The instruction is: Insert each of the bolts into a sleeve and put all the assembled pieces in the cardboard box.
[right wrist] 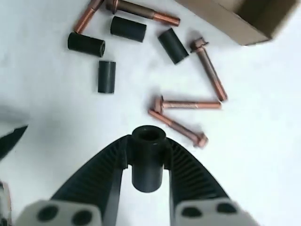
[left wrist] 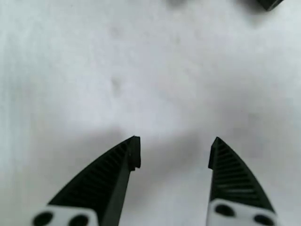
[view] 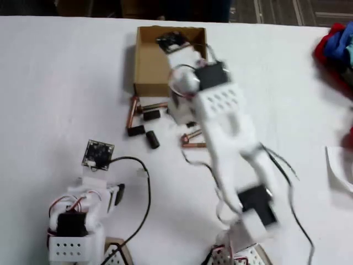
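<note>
My right gripper [right wrist: 148, 147] is shut on an upright black sleeve [right wrist: 148, 160], held above the white table. Beyond it lie several copper bolts, the nearest two [right wrist: 178, 127] [right wrist: 190, 103] meeting head to tip, and another [right wrist: 210, 68] closer to the cardboard box [right wrist: 235, 21]. Several loose black sleeves [right wrist: 106, 76] [right wrist: 86, 44] [right wrist: 172, 45] lie among them. In the high view the right arm [view: 220, 110] stretches over the box [view: 151, 61]. My left gripper [left wrist: 175, 153] stands open over bare table, near the front left.
Red and blue cloth [view: 333, 47] lies at the far right edge, with a white object [view: 339, 165] below it. A black cable [view: 144, 182] loops beside the left arm [view: 77, 221]. A dark sleeve end [left wrist: 269, 4] shows beyond the left gripper.
</note>
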{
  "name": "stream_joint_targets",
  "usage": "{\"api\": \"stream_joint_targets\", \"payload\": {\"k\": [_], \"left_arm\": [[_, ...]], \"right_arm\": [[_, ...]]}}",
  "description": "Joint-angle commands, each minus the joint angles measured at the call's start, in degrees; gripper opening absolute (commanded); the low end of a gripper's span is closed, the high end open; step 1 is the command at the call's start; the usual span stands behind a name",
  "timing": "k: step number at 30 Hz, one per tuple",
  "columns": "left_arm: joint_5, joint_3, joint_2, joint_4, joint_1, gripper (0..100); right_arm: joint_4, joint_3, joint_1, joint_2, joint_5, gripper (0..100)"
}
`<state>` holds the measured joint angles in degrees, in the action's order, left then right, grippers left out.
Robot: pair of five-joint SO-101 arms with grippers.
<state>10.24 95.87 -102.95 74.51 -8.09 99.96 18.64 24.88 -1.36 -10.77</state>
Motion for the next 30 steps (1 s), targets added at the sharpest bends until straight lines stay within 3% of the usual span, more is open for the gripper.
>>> {"api": "stream_joint_targets", "payload": {"k": [1,9,17,20,25,30], "left_arm": [[0.4,1.2,-1.5,-0.8,0.4,25],[0.5,1.2,-1.5,-1.1,0.4,25],[0.8,1.2,-1.5,-1.3,0.3,25],[0.9,1.2,-1.5,-7.5,-0.3,25],[0.9,1.2,-1.5,-24.6,-7.2,25],[0.9,1.1,-1.5,-32.4,-12.0,25]], "right_arm": [[1.0,-10.3,-5.1,18.9,-2.7,2.1],[0.9,-34.6,-17.2,40.1,-6.7,2.1],[-0.3,-46.1,-25.3,49.3,-9.1,2.1],[-0.3,-48.3,-26.9,52.4,-9.1,2.1],[-0.3,-48.8,-29.6,56.5,-9.1,2.1],[-0.2,-49.3,-30.1,57.1,-9.1,2.1]]}}
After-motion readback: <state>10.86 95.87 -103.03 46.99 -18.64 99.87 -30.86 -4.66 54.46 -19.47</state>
